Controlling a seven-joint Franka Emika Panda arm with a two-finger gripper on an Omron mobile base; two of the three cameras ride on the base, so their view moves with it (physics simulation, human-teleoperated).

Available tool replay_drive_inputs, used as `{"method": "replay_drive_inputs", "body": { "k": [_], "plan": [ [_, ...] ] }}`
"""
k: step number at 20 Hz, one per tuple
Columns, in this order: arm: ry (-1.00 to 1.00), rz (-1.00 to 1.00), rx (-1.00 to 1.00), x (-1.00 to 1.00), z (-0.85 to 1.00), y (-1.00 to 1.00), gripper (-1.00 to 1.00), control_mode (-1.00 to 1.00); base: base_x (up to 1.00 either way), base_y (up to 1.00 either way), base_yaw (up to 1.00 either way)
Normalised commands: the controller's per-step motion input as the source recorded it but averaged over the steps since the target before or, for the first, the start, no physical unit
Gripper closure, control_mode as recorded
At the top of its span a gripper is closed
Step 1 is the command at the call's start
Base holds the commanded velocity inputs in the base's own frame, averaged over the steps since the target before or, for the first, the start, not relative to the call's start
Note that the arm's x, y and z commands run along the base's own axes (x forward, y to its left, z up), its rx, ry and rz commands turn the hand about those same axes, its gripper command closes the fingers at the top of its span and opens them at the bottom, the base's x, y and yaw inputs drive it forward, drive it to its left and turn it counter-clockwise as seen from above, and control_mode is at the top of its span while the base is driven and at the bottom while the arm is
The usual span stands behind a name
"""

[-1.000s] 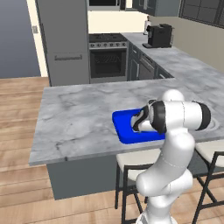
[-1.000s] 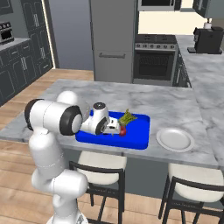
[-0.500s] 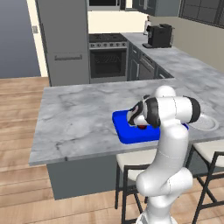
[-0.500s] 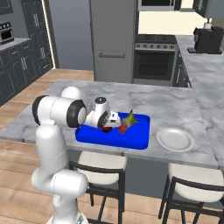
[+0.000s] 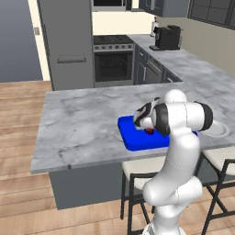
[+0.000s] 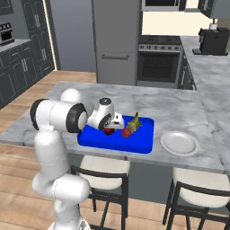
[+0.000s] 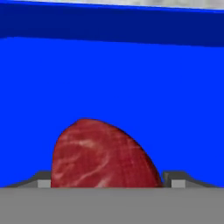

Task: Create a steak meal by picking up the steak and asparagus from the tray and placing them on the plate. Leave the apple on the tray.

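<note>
Hand view: fingers straddle one steak, grip uncertain; one tray.

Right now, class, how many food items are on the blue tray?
3. The steak lies at the end effector, the apple sits just beside it, and the asparagus lies behind the apple. The arm may hide others.

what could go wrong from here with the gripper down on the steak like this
1. The steak sits between the gripper fingertips, but it is a rounded, tapering lump; if pinched off-centre it might squirt out onto the tray.
2. The apple and asparagus lie close beside the steak, so the gripper could knock them on the lift.
3. The plate sits apart from the tray, so a loose grip could drop the steak on the counter.
</note>
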Motion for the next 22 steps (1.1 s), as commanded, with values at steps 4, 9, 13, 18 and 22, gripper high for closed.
{"method": "replay_drive_inputs", "body": {
  "k": [4,9,13,18,22],
  "plan": [
    [-0.13,0.0,0.09,-0.34,0.79,-0.04,1.0,-1.0,0.0,0.0,0.0],
    [-0.15,0.0,0.03,-0.08,0.99,0.0,1.0,-1.0,0.0,0.0,0.0],
    [-0.04,0.0,-0.01,0.0,0.98,0.0,1.0,-1.0,0.0,0.0,0.0],
    [0.07,-0.07,-0.06,-0.11,0.58,-0.53,1.0,-1.0,0.0,0.0,0.0],
    [0.13,-0.19,-0.01,-0.26,0.11,-0.97,1.0,-1.0,0.0,0.0,0.0]
  ]
}}
